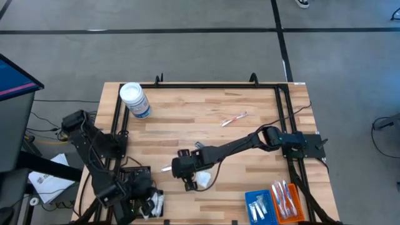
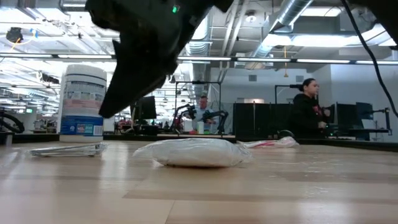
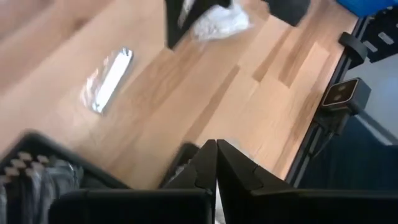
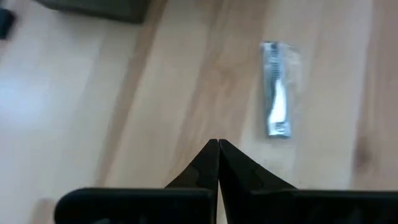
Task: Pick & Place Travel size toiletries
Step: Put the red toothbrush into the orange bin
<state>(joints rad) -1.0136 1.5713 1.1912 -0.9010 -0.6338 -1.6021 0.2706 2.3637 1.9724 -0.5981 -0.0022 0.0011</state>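
Right tool [image 4: 218, 144] clenched, empty, above surface [image 1: 219, 103] near silvery piece [image 4: 275, 93], white sachet [image 1: 203, 180] just beside. Left tool [image 3: 216, 146] clenched, empty, over black tray [image 1: 134, 181]. Risk: descending while clenched, nudging piece away instead of gripping.

Pale striped-wood desk [image 1: 206, 125], white crinkly sachet [image 2: 196, 152], silvery wrapped piece [image 4: 276, 87], blue tray [image 1: 259, 205], orange tray [image 1: 286, 201], white-lidded jar [image 1: 134, 99].
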